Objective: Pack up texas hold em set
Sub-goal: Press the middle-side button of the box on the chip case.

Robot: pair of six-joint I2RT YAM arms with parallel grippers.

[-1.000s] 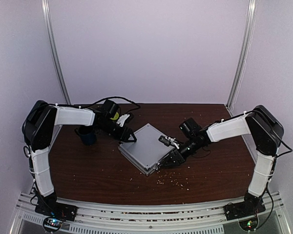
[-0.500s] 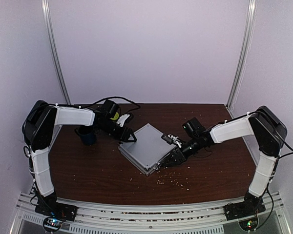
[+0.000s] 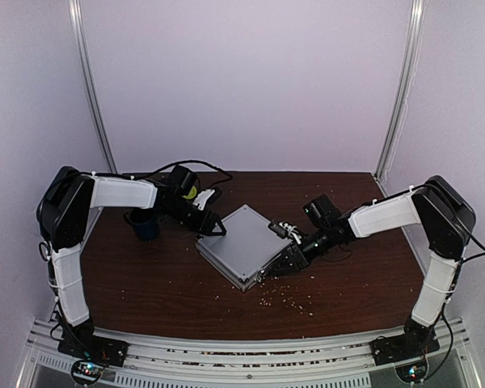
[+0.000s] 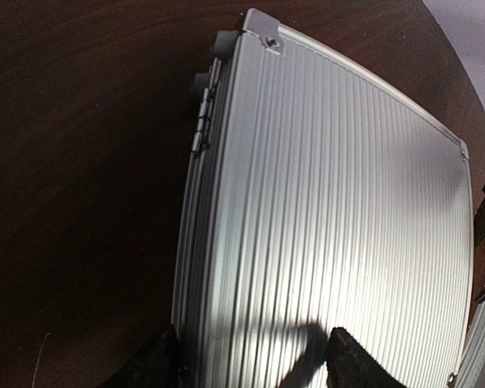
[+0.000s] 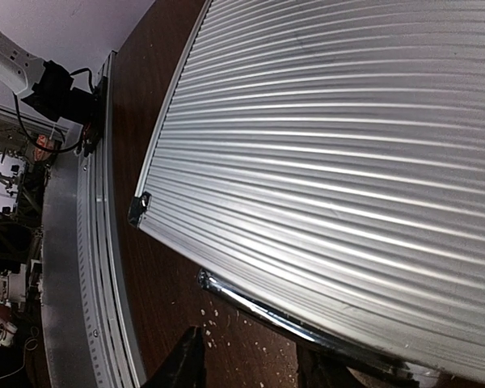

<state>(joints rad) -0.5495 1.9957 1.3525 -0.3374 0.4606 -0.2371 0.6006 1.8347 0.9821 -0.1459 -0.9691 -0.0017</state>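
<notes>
The silver aluminium briefcase (image 3: 241, 242) lies shut and flat in the middle of the table. Its ribbed lid fills the left wrist view (image 4: 331, 202) and the right wrist view (image 5: 339, 137). My left gripper (image 3: 209, 226) is open at the case's back-left edge (image 4: 255, 368), one finger beside the hinge side and one over the lid. My right gripper (image 3: 273, 267) is open and low at the front-right side (image 5: 255, 372), its fingers both on the outer side of the chrome handle (image 5: 283, 311). Chips, card boxes, dice and dealer buttons are out of view.
A dark blue mug (image 3: 144, 225) stands left of the case, near my left arm. A lime-green round object (image 3: 191, 192) shows partly behind my left wrist. Small pale crumbs (image 3: 287, 303) lie scattered on the brown table in front of the case.
My right wrist has shifted slightly to the right, with its gripper still at the case's handle side. The left arm and the case have not moved.
</notes>
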